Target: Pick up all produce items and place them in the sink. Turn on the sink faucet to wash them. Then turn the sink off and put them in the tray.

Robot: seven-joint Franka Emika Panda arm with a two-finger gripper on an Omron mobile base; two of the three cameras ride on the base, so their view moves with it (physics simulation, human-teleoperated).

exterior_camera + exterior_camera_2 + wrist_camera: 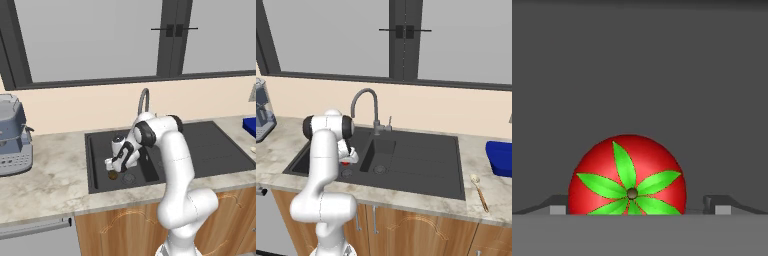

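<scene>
So the black double-basin sink [100, 145] has both produce items down in its left basin. The brown one [113, 175] sits on the basin floor right by the round drain [128, 178], on its left. The red one with the green leafy top [627, 176] is right in front of the hand camera, centred between the two dark fingertips [558, 205], and you can catch a sliver of red by the wrist in the right base view too.

The gripper [111, 166] is down low in that basin, pointing at the floor. The fingertips sit out on either side of the tomato with a bit of a gap on the right, so it reads as spread apart around it rather than clamped, but the bottom of the tomato is cut off so I can't tell whether it's touching the floor.

The right basin [421, 160] has its own drain [379, 170]. The faucet [367, 107] arches up at the far edge of the sink, with the little lever post [389, 122] just right of its base; the arm covers most of it in the left view.

Off to the right on the counter there's a blue tray [500, 159], cut off by the frame, with a wooden spoon [479, 192] lying nearer. The coffee machine [14, 136] is far left, also partly cropped.
</scene>
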